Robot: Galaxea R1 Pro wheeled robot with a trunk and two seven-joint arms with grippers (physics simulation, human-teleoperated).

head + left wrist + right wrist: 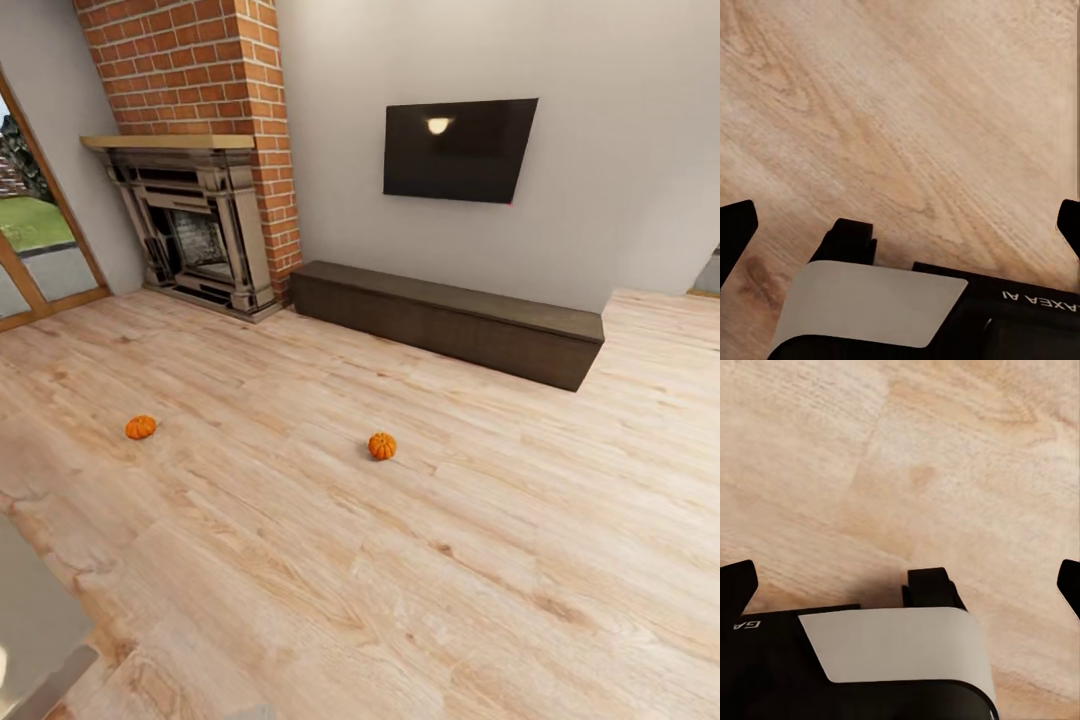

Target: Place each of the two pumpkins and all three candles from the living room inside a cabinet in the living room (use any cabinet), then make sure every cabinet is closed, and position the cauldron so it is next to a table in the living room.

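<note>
Black fingertips of the left gripper point(900, 225) and right gripper point(900, 585) stand spread wide, holding nothing, over the plank floor point(420, 560). Two pumpkins point(141, 427) point(382, 446) lie well apart on it, short of the low brown cabinet point(450, 320), which is closed, under the TV point(458, 150).

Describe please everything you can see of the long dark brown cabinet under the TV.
The cabinet is a long, very low unit in dark brown wood grain, with a flat top and plain fronts without visible handles. Nothing on it looks open. It stands on the light plank floor, running along the grey wall below the black TV, its one end close to the brick fireplace. Nothing lies on its top.
</note>
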